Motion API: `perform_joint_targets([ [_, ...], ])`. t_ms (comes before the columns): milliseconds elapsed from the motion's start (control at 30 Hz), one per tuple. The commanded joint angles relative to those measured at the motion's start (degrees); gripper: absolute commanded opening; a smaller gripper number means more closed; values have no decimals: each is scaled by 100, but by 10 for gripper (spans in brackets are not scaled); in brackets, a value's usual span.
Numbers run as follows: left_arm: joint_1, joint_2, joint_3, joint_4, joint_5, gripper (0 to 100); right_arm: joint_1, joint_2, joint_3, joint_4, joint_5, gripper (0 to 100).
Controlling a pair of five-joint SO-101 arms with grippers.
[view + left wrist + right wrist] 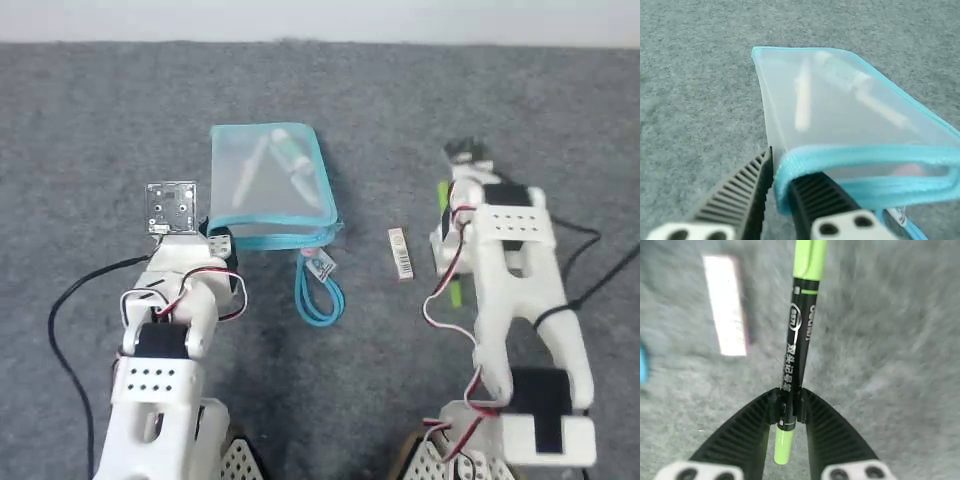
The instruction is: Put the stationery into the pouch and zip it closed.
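In the high view my own arms cover both grips, so the wrist views settle them. The left wrist view has my left jaws closed narrow on the near left corner of the pouch (850,115), biting its blue edging. The right wrist view has my right jaws clamped on the green-and-black pen (799,350) close to one end, with most of the pen sticking out beyond them.

The high view lays out the rest. The pouch (272,190) sits left of centre on the grey surface (100,120), and its blue strap (320,295) loops toward the near side. A small white eraser (400,252) lies between the pouch and the pen (456,292).

Through the pouch's clear wall I see two pale sticks (290,160) inside, angled apart. The blue-edged mouth along its near edge looks slightly parted.
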Motion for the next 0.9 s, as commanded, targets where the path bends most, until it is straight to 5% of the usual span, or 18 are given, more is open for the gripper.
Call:
perform_joint_targets([
  [0,-26,79,-242,-202,35,11,-268,-901,-571,541,220,7],
  [467,563,70,-127,-211,26,11,-3037,-2457,-484,2193,1336,7],
  [867,1407,70,-110,-202,-334,11,-3020,-1068,-703,1956,1108,7],
])
